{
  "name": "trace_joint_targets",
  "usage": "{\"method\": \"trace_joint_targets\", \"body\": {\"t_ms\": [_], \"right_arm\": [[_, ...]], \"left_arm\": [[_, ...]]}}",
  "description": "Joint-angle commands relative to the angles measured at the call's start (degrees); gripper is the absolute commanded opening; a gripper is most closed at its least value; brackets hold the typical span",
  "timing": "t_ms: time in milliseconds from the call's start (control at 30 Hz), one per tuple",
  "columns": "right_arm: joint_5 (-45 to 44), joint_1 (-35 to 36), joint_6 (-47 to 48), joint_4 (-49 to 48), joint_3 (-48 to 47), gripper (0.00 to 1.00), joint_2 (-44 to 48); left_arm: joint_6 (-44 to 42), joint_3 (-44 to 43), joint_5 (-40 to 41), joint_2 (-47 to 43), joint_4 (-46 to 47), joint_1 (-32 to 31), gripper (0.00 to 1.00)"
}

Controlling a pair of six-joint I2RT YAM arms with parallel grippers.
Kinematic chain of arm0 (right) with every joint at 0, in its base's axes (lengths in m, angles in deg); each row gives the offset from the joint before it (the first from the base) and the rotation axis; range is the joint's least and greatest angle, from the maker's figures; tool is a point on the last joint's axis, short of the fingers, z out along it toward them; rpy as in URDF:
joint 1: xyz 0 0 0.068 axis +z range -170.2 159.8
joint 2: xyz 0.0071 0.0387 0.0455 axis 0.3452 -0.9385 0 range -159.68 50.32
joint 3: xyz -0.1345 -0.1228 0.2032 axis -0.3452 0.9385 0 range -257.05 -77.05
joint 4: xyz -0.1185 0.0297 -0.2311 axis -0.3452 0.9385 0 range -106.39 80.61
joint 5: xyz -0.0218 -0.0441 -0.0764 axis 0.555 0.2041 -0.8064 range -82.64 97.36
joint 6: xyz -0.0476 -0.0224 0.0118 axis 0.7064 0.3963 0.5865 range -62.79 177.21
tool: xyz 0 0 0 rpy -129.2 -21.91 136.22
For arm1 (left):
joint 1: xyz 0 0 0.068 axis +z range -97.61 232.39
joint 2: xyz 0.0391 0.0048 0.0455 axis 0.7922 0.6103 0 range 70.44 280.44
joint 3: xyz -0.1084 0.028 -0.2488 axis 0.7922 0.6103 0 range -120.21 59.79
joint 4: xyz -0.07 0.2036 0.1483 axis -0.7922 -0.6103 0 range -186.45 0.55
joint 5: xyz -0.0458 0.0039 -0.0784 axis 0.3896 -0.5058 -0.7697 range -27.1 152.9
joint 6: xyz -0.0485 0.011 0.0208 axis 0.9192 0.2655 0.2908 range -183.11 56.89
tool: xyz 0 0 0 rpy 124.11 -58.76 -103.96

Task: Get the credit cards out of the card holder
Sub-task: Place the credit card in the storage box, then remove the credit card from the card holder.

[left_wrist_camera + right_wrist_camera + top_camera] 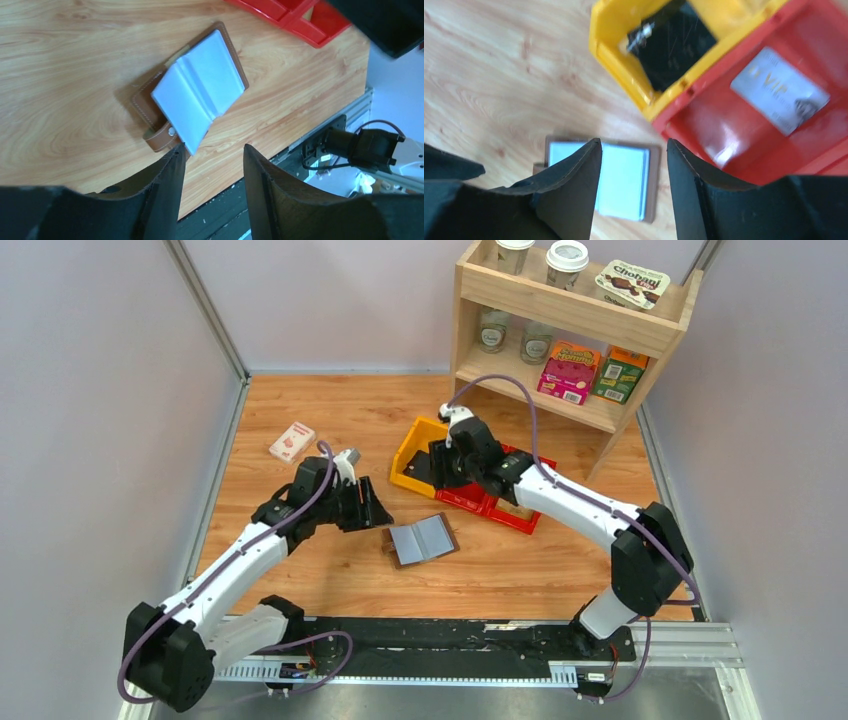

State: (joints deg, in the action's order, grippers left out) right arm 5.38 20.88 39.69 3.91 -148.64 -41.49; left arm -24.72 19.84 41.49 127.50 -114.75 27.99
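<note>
The card holder (422,539) lies open on the wooden table, grey-blue panels up, brown strap at its left (161,136). My left gripper (374,512) hovers just left of it, open, with nothing between its fingers (214,148). My right gripper (440,468) hangs open and empty over the yellow bin (412,445); in the right wrist view the card holder (624,182) shows below its fingertips (634,142). A silver card (779,90) lies in the red bin (724,120). A black card (674,45) lies in the yellow bin (614,45).
A small white-and-red box (291,441) lies at the back left. A wooden shelf (575,330) with jars, cups and boxes stands at the back right. The red bin (505,508) sits beside the yellow one. A metal rail (450,640) runs along the near edge.
</note>
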Motion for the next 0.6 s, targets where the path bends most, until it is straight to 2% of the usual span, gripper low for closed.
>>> {"method": "trace_joint_targets", "body": {"t_ms": [0, 200, 333, 567], "right_arm": [[-3.28, 3.82, -8.04, -0.08, 7.24, 0.54, 3.82], [-6.54, 7.96, -15.61, -1.31, 14.98, 0.55, 5.24], [-6.73, 9.72, -16.76, -2.97, 16.83, 0.55, 3.75], [-7.43, 12.27, -17.37, -3.51, 16.84, 0.54, 0.76]], "left_arm": [[0.46, -2.68, -2.23, 2.53, 4.29, -3.18, 0.52], [-0.51, -1.9, -3.02, 8.15, 6.4, -6.0, 0.4], [-0.86, 1.0, -3.03, 11.32, 10.87, -6.89, 0.34], [-0.95, 5.48, -0.65, 17.65, 13.26, -6.89, 0.29]]}}
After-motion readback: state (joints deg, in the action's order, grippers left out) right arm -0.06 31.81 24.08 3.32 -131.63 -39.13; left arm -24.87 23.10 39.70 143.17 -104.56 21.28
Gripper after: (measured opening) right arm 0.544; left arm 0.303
